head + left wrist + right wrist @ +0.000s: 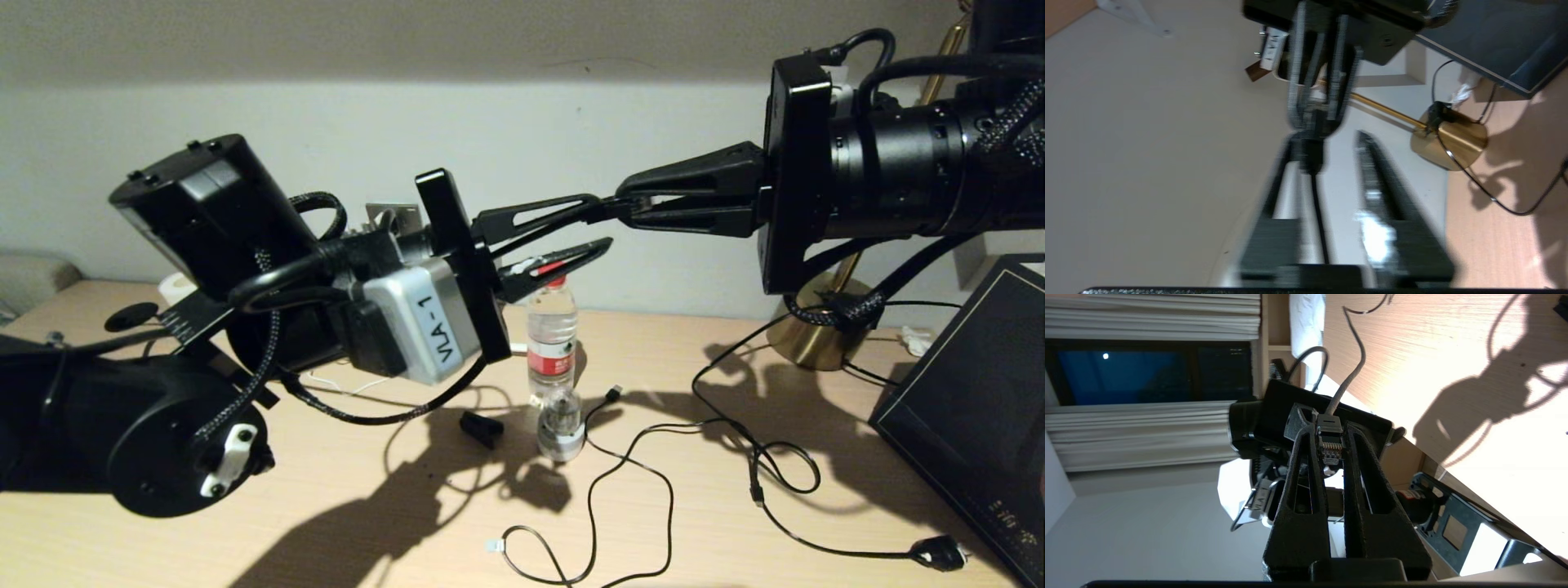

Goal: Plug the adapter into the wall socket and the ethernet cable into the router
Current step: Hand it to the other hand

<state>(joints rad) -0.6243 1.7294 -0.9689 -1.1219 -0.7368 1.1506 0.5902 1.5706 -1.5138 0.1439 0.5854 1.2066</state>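
Mid-air above worktop, centre: right gripper fingers pinch ethernet cable by clear-tipped plug; left gripper fingers spread beside it. Plug looks light, rigid, brittle; cord limp. Best held on plug body.

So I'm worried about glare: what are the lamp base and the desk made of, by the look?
The lamp base looks like polished brass-toned metal, with bright highlights on its curve. The desk looks like matt light wood or laminate, with fine straight grain; which one I cannot tell.
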